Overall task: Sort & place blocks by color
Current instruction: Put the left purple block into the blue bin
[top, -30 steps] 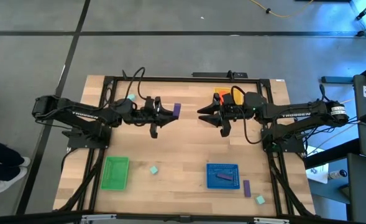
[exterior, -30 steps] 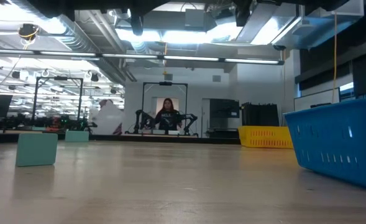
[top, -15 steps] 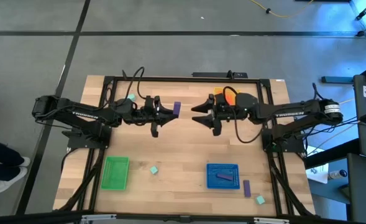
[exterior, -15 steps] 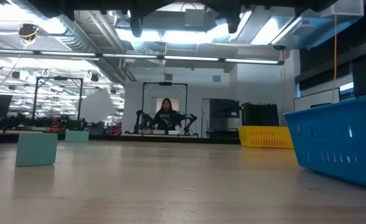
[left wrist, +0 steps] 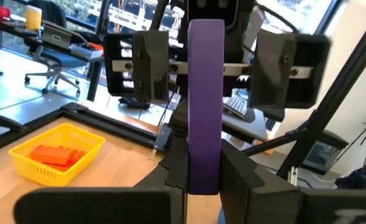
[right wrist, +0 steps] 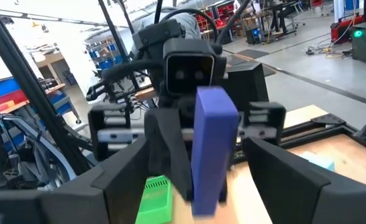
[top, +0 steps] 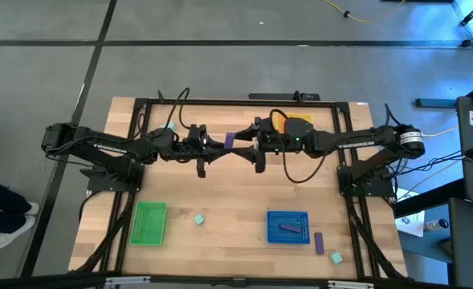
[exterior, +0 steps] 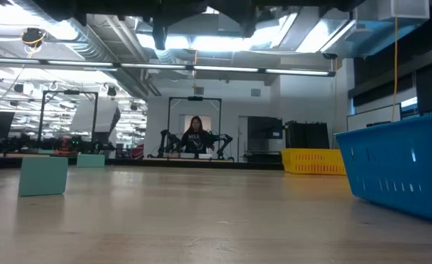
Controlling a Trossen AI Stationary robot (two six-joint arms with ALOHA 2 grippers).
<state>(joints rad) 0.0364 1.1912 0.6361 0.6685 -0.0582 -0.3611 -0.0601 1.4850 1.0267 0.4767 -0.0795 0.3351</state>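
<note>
In the high view the two arms meet over the far middle of the desk point(top: 220, 201). The left pincer point(top: 220, 144) holds the purple block point(top: 230, 140), and the right pincer point(top: 248, 146) comes to it from the other side with its jaws wide. This looks like a handover, since the blue tray point(top: 288, 227) with another purple block lies on the right side.

The low view shows the desk, two mint blocks, the yellow tray and the blue tray wall.

In the left wrist view the purple block stands upright between the fingers point(left wrist: 235, 177), with the yellow tray point(left wrist: 55, 152) behind.

In the right wrist view the block sits between the open fingers point(right wrist: 167, 155), which do not seem to touch it. To do it well, the right pincer should close on the free end before the left one lets go.
</note>
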